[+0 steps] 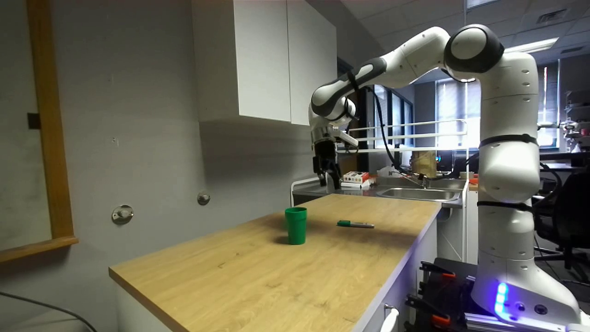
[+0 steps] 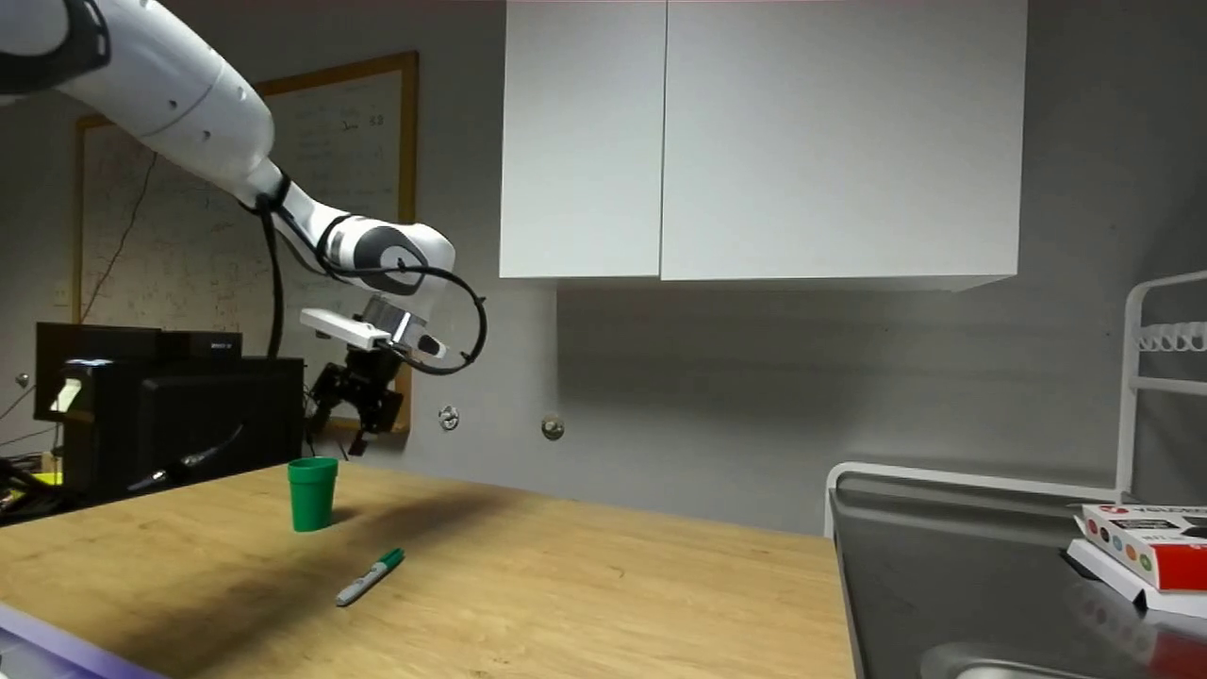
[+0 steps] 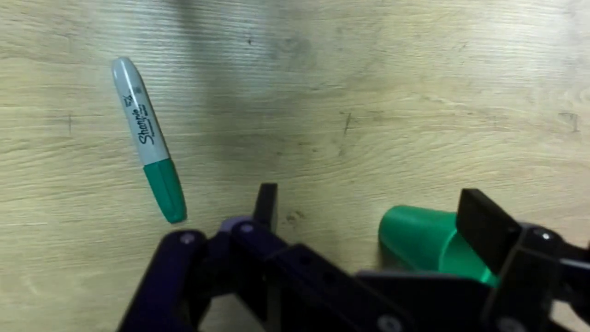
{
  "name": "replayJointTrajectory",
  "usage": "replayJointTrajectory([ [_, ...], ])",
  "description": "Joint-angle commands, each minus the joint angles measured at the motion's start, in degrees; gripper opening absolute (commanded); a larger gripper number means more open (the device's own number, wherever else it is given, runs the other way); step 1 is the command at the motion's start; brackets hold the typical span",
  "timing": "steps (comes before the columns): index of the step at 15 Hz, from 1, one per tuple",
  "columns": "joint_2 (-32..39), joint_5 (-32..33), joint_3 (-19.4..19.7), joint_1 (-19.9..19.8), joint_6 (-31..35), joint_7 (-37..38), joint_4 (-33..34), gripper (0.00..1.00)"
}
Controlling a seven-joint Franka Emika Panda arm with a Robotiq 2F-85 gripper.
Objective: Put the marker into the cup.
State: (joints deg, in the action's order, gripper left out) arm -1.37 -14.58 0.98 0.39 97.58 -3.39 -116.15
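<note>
- Sharpie marker point(image 3: 148, 133), grey with a green cap, is lying flat on the wood-grained surface point(image 3: 415, 69).
- In an exterior view, a green cup point(image 2: 312, 495) is standing upright on the surface, left of the marker, farther off and apart from it.
- Fingers point(image 3: 481, 226) are hanging above the surface, standing wide apart and gripping nothing.
- In the wrist view, the right finger is partly covering the cup, and the marker is lying over to the left.

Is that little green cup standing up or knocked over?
Upright: in both exterior views the cup rests on its narrower base on the tabletop, its wider rim up.
</note>
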Motion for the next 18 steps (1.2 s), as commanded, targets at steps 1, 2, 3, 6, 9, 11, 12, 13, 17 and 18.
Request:
replayJointTrajectory([
  [1, 5.10, 4.35, 0.52, -1.14, -0.94, -3.24, 1.63, 1.00],
  [2, 5.79, 6.83, 0.52, -1.31, -1.01, -3.47, 1.28, 1.00],
  [3, 6.57, 9.25, 0.55, -1.43, -0.90, -3.56, 1.09, 1.00],
  [6, 7.47, 15.48, 0.89, -1.89, -0.32, -3.35, -0.21, 1.00],
  [9, 7.14, 17.01, 1.27, -2.59, 2.33, -3.88, -1.91, 1.00],
  [11, 6.85, 15.85, 1.56, -3.22, 4.97, -4.52, -3.39, 1.00],
  [12, 6.73, 15.00, 1.69, -3.52, 6.58, -4.87, -4.34, 1.00],
  [13, 6.60, 14.10, 1.80, -3.82, 8.63, -5.10, -5.47, 1.00],
  [17, 5.32, 10.06, 1.80, -4.38, 19.92, -4.99, -11.83, 1.00],
  [18, 5.14, 9.33, 1.74, -4.38, 22.52, -5.04, -13.28, 1.00],
])
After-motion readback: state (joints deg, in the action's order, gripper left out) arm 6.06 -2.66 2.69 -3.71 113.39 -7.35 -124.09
